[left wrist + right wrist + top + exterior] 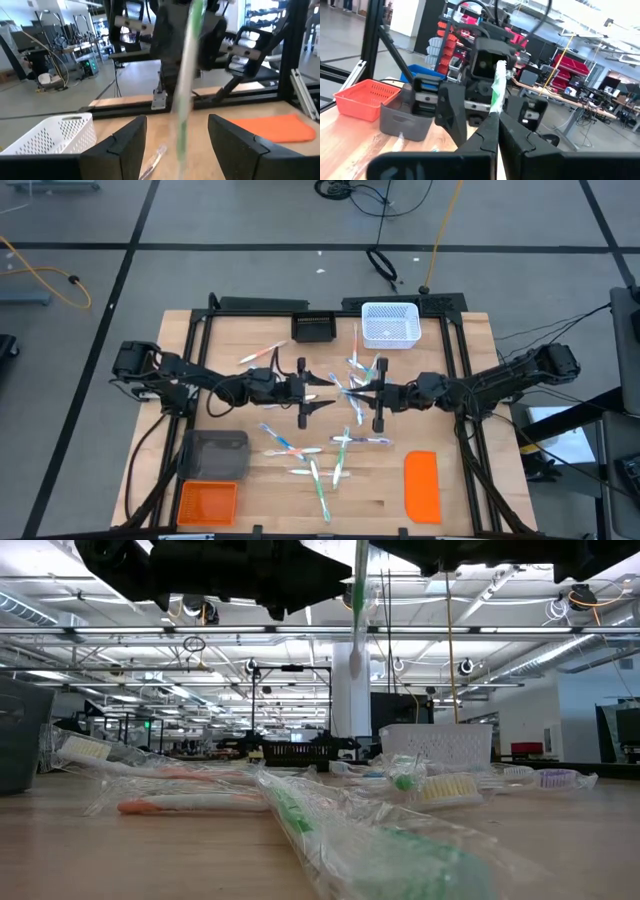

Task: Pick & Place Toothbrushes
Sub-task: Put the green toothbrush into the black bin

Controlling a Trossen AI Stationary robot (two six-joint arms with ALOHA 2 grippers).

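Above the middle of the wooden surface (470,490) we see our right end effector (495,117) pinching a green toothbrush (497,92) between pressed-together fingers, upright, bristle head up. Our left end effector (177,137) faces it with fingers spread, the brush between them, touching neither. The other toothbrushes (315,450), wrapped in clear film, lie scattered across the middle of the surface, between a white basket (389,323) and an orange lid (421,485)
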